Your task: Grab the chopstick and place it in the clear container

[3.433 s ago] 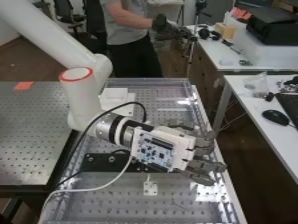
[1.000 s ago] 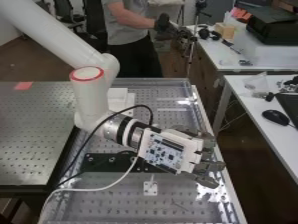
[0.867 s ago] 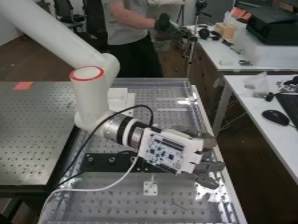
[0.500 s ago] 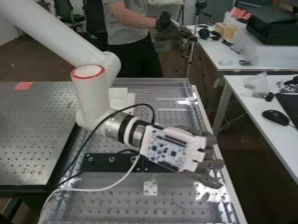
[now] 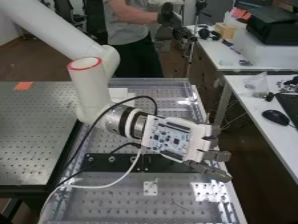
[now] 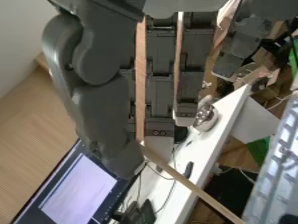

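Pale wood marks the slender, straight chopstick [image 6: 193,186], slanting through the wrist view's lower middle, pinched between the thumb and fingers of the hand [image 5: 198,144]. Right of centre in the high view, the blocky fingers lie near the perforated metal bench's [image 5: 120,202] right edge; floor separates it from the smooth white table [image 5: 256,131].

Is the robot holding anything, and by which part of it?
The hand pinches the chopstick with its thumb tip; a long stretch juts out, but how near an end the hold is can't be told.
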